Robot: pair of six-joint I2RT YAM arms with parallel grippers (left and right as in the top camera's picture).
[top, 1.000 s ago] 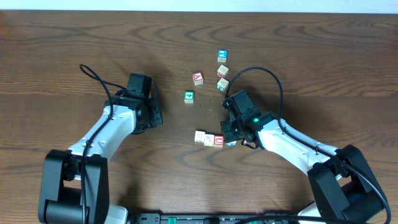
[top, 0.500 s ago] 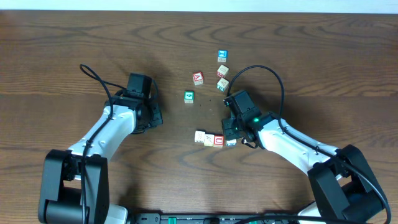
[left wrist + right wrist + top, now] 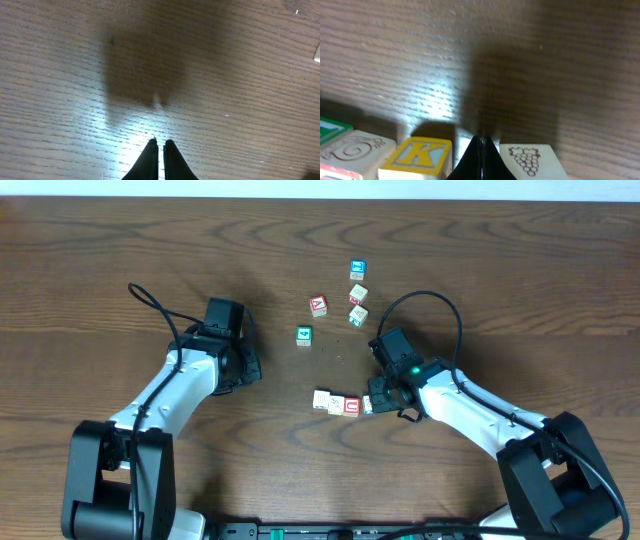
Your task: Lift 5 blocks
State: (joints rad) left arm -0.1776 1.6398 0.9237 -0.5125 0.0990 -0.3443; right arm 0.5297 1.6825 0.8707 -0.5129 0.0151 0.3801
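A short row of blocks lies at the table's front centre: a cream block point(image 3: 321, 399), a second cream one point(image 3: 336, 404), a red-outlined block point(image 3: 351, 406) and a pale block point(image 3: 367, 405) at the right end. My right gripper point(image 3: 374, 401) is shut and empty, tips down at that right end. In the right wrist view its shut fingers point(image 3: 481, 145) stand in the gap between a yellow "K" block point(image 3: 420, 155) and a grape-picture block point(image 3: 530, 159). My left gripper point(image 3: 246, 366) is shut over bare wood point(image 3: 159, 145), well left of the blocks.
Farther back lie a green-faced cube point(image 3: 304, 335), a red "A" cube point(image 3: 318, 305), a blue-faced cube point(image 3: 357, 270) and two pale cubes point(image 3: 358, 294) point(image 3: 357, 314). The right arm's cable point(image 3: 440, 310) loops above its wrist.
My right gripper has shifted slightly right and toward the front at the row's right end. The end block sits a little closer to the row. The left arm has not moved.
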